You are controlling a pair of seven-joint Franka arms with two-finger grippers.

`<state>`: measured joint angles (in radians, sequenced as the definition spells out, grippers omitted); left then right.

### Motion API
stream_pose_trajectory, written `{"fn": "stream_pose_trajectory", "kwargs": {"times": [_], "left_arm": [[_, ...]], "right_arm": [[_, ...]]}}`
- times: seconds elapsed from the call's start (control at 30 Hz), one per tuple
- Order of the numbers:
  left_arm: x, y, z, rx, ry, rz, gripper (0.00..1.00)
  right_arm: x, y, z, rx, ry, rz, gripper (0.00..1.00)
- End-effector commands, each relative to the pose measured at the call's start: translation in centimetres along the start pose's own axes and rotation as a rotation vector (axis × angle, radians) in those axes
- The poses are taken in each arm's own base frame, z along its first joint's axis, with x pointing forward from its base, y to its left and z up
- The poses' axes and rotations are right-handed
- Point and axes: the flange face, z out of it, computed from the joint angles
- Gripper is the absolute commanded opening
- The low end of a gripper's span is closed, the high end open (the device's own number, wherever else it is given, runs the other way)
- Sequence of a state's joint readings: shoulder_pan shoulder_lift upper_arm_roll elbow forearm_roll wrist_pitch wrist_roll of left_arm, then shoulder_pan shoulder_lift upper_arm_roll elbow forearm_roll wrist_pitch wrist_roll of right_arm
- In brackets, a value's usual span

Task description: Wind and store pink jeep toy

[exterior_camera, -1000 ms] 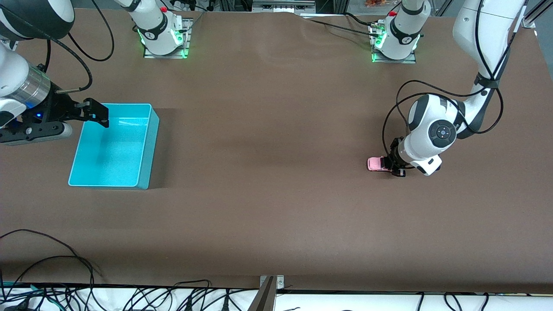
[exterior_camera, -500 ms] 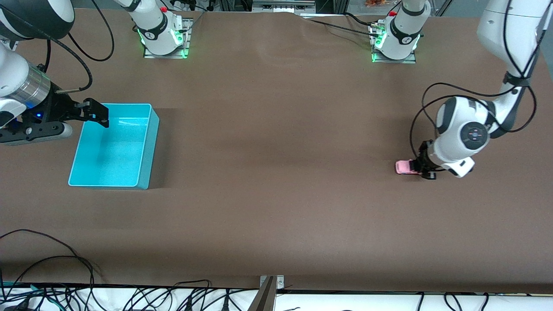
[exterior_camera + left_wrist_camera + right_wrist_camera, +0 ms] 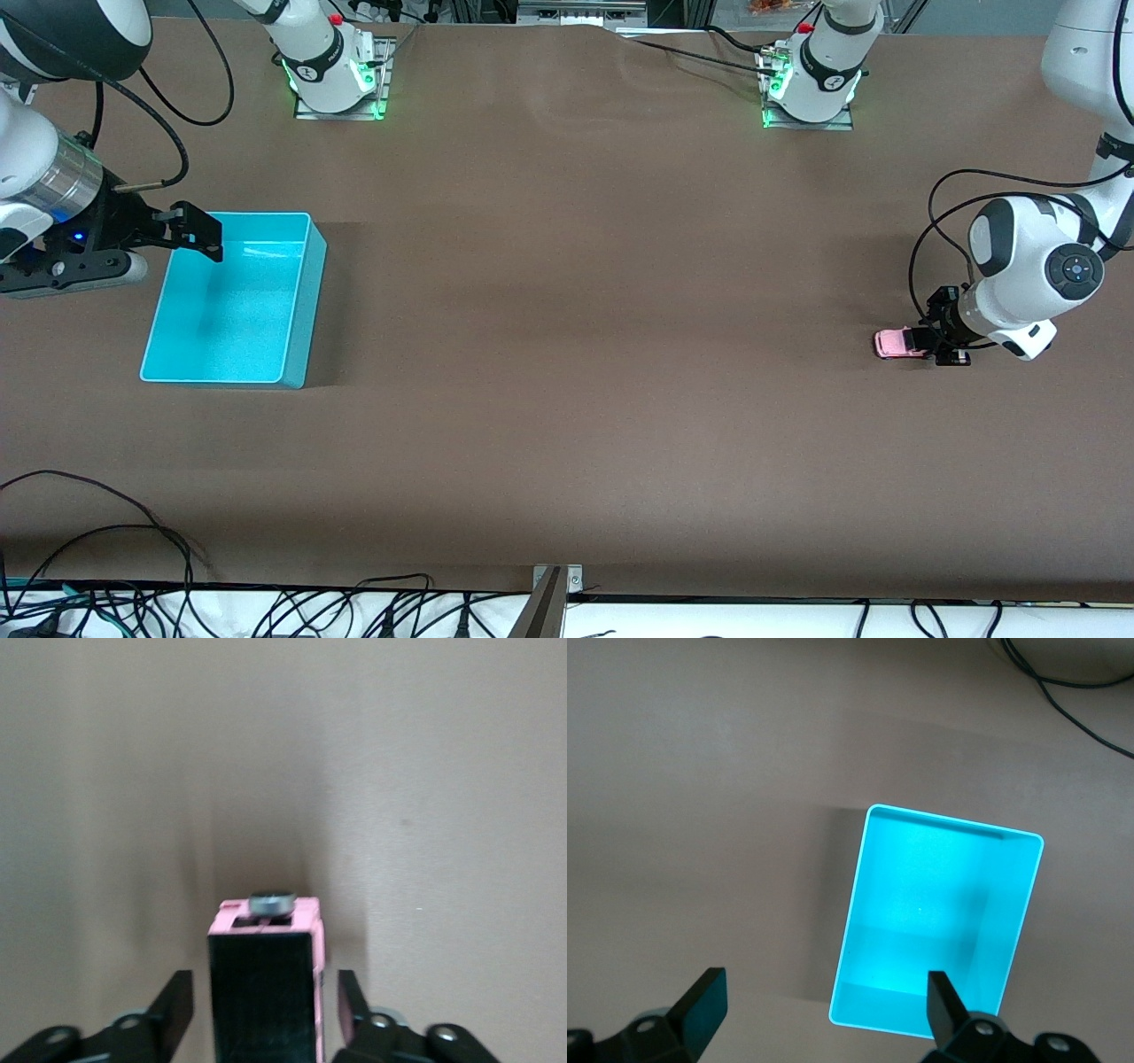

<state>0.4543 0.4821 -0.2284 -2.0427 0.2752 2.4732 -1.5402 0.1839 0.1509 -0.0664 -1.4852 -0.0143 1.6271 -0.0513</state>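
The pink jeep toy [image 3: 895, 343] stands on the brown table near the left arm's end. My left gripper [image 3: 941, 346] is down at the table, opening around the jeep, with a finger on each side of its body. The left wrist view shows the jeep's black roof and pink body [image 3: 266, 992] between the two fingers [image 3: 177, 1005]. The cyan bin [image 3: 306, 292] lies empty at the right arm's end. My right gripper [image 3: 197, 232] hangs open and empty over the bin's edge. The right wrist view shows the bin [image 3: 939, 921] below it.
The arms' bases [image 3: 332, 71] stand along the table's edge farthest from the front camera. Loose black cables [image 3: 133, 567] lie along the edge nearest that camera. A cable [image 3: 1072, 691] lies on the table in the right wrist view.
My left gripper has slid along the table toward the left arm's end, taking the jeep with it. The right arm has not moved.
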Motion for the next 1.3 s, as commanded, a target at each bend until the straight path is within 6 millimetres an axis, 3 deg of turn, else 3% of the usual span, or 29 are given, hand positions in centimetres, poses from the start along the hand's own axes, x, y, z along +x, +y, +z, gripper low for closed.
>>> {"fn": "stream_pose_trajectory", "kwargs": {"times": [0.0, 0.27, 0.33, 0.43, 0.6, 0.87, 1.1, 1.27], "left_arm": [[0.9, 1.8, -3.6, 0.030, 0.048, 0.028, 1.00], [1.2, 0.9, -10.9, 0.103, 0.080, 0.118, 1.00], [0.4, 0.9, -12.6, 0.097, 0.090, 0.140, 1.00], [-1.4, 1.8, -15.9, 0.048, 0.102, 0.187, 1.00], [-2.6, 3.8, -21.5, 0.007, 0.115, 0.244, 1.00], [-2.7, 5.0, -29.5, -0.029, 0.079, 0.541, 1.00], [-3.4, 5.3, -33.7, -0.059, 0.101, 0.950, 1.00], [-4.8, 5.4, -35.0, -0.065, 0.116, 1.258, 1.00]], "right_arm": [[-0.3, 0.2, -0.1, 0.006, -0.006, -0.003, 1.00], [-0.3, 0.2, -0.1, 0.006, -0.005, -0.001, 1.00], [-0.3, 0.1, -0.2, 0.006, -0.005, -0.004, 1.00], [-0.3, 0.2, -0.1, 0.006, -0.006, -0.001, 1.00], [-0.3, 0.1, -0.1, 0.006, -0.003, -0.003, 1.00], [-0.1, 0.0, -0.3, 0.002, 0.009, -0.006, 1.00], [0.0, -0.3, -0.4, 0.003, 0.021, -0.010, 1.00], [0.3, -0.2, -0.7, 0.005, 0.049, -0.007, 1.00]]}}
